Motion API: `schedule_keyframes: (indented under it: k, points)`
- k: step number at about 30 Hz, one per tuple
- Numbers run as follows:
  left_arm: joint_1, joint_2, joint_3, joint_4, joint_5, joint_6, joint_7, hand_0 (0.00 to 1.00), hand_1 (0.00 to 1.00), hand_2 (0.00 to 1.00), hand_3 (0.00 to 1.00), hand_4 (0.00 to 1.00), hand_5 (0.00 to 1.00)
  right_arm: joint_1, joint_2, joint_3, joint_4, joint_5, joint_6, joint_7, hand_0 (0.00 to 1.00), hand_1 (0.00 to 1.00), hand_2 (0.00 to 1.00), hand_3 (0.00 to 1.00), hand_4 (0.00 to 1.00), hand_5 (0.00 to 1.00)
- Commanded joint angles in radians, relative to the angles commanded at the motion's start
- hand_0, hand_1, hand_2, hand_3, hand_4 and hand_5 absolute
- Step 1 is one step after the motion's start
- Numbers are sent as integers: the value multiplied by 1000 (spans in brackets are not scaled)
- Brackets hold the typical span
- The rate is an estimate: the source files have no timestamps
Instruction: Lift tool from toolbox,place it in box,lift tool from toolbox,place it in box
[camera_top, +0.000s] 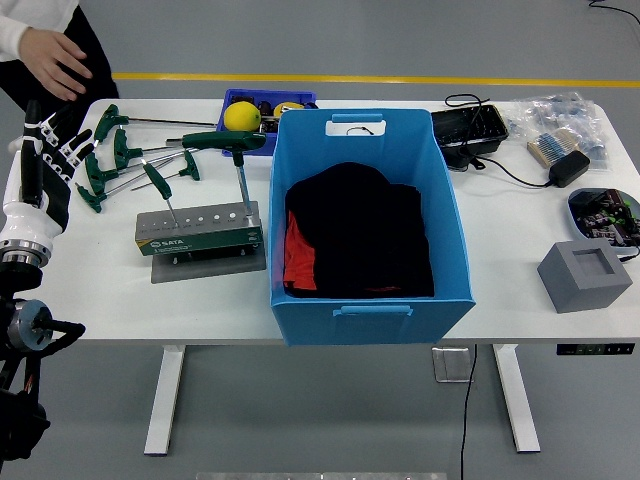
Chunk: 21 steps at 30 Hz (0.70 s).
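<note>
The left hand (45, 160) is seen raised at the left end of the counter (100, 300), its fingers spread and nothing held; the right hand is not in view. The tools are found on the left half: a grey tool stand (200, 232) in which two green T-handle keys are seated, a short one (158, 185) near its left end and a tall one (225, 142) near its right end, while more loose T-handle keys (110, 160) are laid flat just behind and to the left. The blue box (365, 235) is placed immediately right of the stand, already holding a dark cloth (360, 235).

The step in hand is judged to be the reach for a tool. It would be done best if a handle were closed on firmly across its green bar, the key drawn straight up out of its hole so the stand is not dragged, and then carried over the box's near left wall before release.

The tall key's handle is close to the box rim and to a blue bin (262, 100) with a yellow ball (242, 116), so a sideways sweep could be obstructed. A person's hand (60, 58) is held in the air beyond the far left corner. A black tray (468, 130), a power adapter (565, 168) and a grey block (585, 275) lie well apart on the right
</note>
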Motion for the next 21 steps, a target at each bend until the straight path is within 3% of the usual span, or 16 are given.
schedule_keyframes:
  k: [13, 20, 21]
  points:
    - [-1, 2, -1, -5, 7, 2, 1, 847, 847, 988, 859, 998, 964, 2, -1, 12, 0, -13, 1, -2, 699, 687, 748, 598, 812, 711]
    - [-20, 11, 7, -36, 93, 9, 18, 858, 860, 990, 859, 998, 964, 4, -3, 14, 0, -15, 1, -1, 699, 688, 748, 597, 812, 711]
    - [-24, 13, 9, -39, 107, 9, 21, 915, 904, 996, 861, 998, 952, 4, -3, 14, 0, -15, 1, -1, 699, 688, 748, 597, 812, 711]
